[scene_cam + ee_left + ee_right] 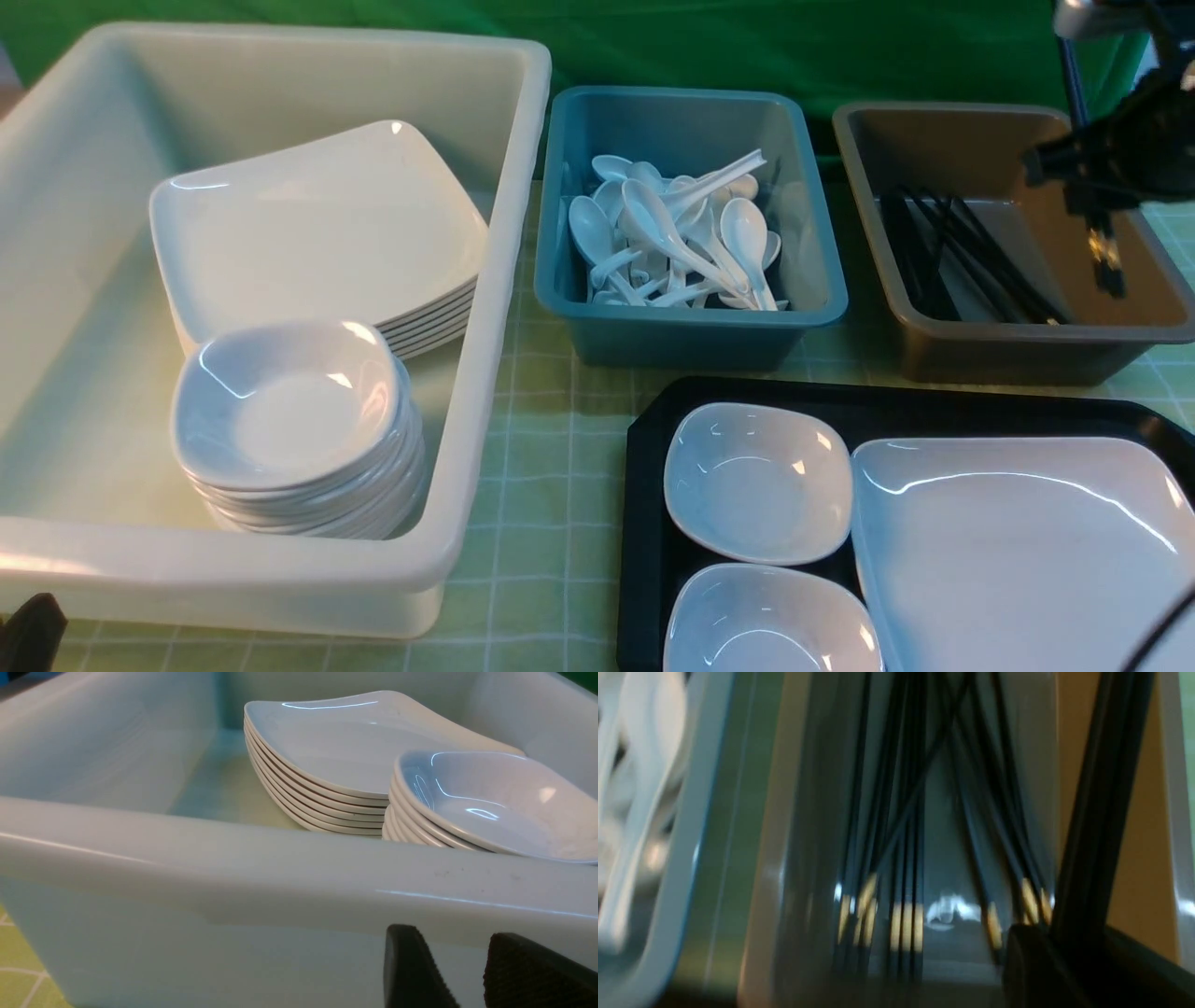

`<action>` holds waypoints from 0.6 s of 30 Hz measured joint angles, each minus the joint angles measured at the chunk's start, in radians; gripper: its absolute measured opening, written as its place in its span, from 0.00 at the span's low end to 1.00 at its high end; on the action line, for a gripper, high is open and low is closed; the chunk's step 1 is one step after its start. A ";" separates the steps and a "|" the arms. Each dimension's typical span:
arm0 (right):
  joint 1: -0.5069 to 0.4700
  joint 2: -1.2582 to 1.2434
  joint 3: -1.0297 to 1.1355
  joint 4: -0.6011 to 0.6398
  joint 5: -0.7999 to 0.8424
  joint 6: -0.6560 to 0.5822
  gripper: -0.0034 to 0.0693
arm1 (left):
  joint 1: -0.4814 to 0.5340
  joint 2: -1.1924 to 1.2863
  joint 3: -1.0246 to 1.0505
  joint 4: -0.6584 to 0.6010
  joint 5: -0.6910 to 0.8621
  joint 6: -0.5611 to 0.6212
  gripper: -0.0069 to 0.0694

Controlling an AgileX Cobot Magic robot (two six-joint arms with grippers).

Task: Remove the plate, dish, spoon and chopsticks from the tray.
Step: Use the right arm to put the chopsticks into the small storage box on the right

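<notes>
The black tray (pixel 644 523) lies at the front right. On it are the large white plate (pixel 1018 551) and two small white dishes (pixel 758 481) (pixel 770 621). No spoon shows on the tray. My right gripper (pixel 1102 219) hangs over the brown tub (pixel 1008 355), shut on a pair of black chopsticks (pixel 1106 788) whose gold-banded ends point down (pixel 1107 257). My left gripper (pixel 451 933) is open and empty, low against the outer wall of the big white tub (pixel 280 877); only a dark tip of it (pixel 28 635) shows in the front view.
The white tub (pixel 485 392) holds a stack of large plates (pixel 317 233) and a stack of small bowls (pixel 289 411). A teal tub (pixel 691 327) holds several white spoons. Several black chopsticks (pixel 962 261) lie in the brown tub. The cloth is green checked.
</notes>
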 joint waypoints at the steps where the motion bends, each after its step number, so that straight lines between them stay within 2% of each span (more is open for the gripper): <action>1: -0.003 0.051 -0.029 0.000 -0.041 -0.001 0.20 | 0.000 0.000 0.000 0.000 0.000 0.000 0.39; 6: -0.004 0.185 -0.109 0.000 -0.122 -0.001 0.22 | 0.000 0.000 0.000 0.000 0.000 0.000 0.39; 11: -0.004 0.268 -0.123 0.000 -0.110 -0.002 0.35 | 0.000 0.000 0.000 0.000 0.000 0.000 0.39; 12: -0.004 0.274 -0.124 0.000 -0.078 -0.002 0.43 | 0.000 0.000 0.000 0.000 0.000 0.000 0.39; 15: -0.004 0.268 -0.136 0.000 -0.005 -0.006 0.49 | 0.000 0.000 0.000 0.000 0.000 0.000 0.39; 18: -0.004 0.241 -0.171 0.000 0.132 -0.056 0.45 | 0.000 0.000 0.000 0.000 0.000 0.000 0.39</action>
